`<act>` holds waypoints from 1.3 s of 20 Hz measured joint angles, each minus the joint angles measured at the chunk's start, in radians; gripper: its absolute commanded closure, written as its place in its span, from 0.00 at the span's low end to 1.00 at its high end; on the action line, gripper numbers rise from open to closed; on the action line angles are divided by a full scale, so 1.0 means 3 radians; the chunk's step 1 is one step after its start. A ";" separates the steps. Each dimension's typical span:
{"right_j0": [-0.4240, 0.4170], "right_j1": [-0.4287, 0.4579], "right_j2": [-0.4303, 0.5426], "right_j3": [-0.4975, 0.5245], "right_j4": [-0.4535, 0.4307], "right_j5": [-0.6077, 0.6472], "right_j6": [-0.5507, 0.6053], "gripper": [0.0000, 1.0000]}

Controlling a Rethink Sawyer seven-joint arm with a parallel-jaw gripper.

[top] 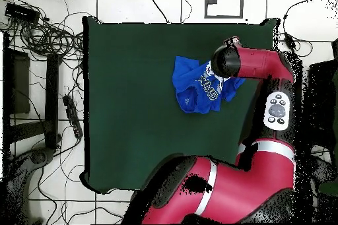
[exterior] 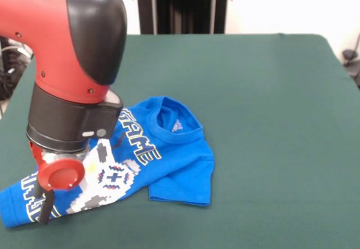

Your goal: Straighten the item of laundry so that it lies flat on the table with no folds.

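The item of laundry (exterior: 174, 148) is a bright blue T-shirt with white lettering and a white-grey print, lying on the green table (exterior: 270, 91) near its front left. Its collar faces the far side. One sleeve lies folded at the right, and the hem end reaches toward the left front edge. My gripper (exterior: 45, 207) hangs under the red and black wrist, down at the shirt's hem end. How it stands on the cloth is not clear. In the overhead view the arm's wrist (top: 224, 61) covers part of the shirt (top: 191, 90) near the table's (top: 132, 103) upper right.
The shirt's hem end lies close to the table's front edge in the front view. Green cloth stretches wide to the right and beyond the shirt. In the overhead view, cables (top: 46, 37) and a power strip (top: 72, 117) lie on the floor left of the table.
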 measured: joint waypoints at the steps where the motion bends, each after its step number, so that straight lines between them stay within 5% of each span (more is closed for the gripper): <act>1: 0.0007 0.0005 0.0000 -0.0005 -0.0003 -0.0007 0.0000 0.00; 26: 0.0183 0.0506 0.0011 -0.0697 -0.0010 -0.0016 0.0000 0.00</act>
